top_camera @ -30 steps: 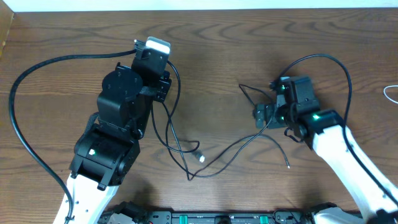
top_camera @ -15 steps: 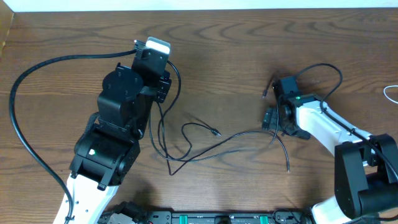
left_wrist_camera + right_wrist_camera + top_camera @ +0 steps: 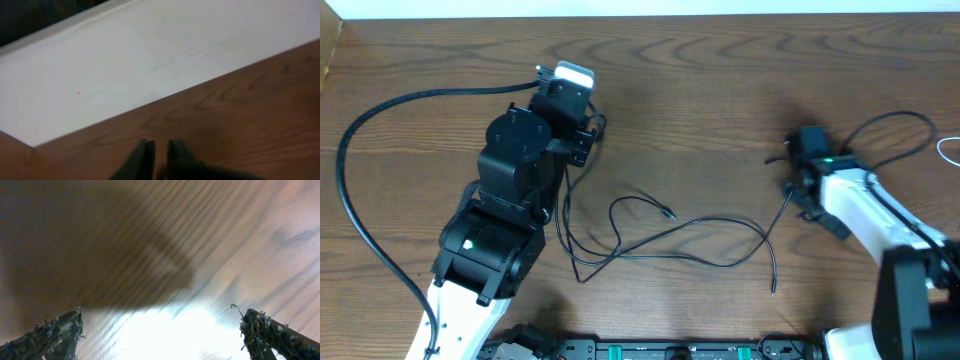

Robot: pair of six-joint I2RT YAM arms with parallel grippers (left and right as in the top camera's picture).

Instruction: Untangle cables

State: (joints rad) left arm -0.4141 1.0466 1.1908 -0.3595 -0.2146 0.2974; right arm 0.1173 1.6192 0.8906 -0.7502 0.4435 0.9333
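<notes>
Thin black cables (image 3: 665, 240) lie in loose loops on the wooden table between my two arms. One end (image 3: 774, 288) points toward the front edge, and another plug end (image 3: 669, 214) lies mid-table. A strand (image 3: 566, 195) runs up under my left gripper (image 3: 588, 135). In the left wrist view the left gripper (image 3: 161, 145) shows a narrow gap with nothing visible in it. My right gripper (image 3: 800, 178) stands beside the strand's right end (image 3: 786, 200). In the right wrist view the right gripper (image 3: 162, 325) is wide open over bare wood. A white cable (image 3: 948, 150) peeks in at the right edge.
A thick black arm cable (image 3: 360, 150) arcs over the left of the table. Another arm cable (image 3: 895, 125) loops behind the right arm. A white strip (image 3: 150, 55) borders the table's far edge. A black rail (image 3: 660, 350) runs along the front edge.
My right gripper has moved to the right, and the black cables have been drawn out longer and flatter across the table. The left jaws have parted slightly.
</notes>
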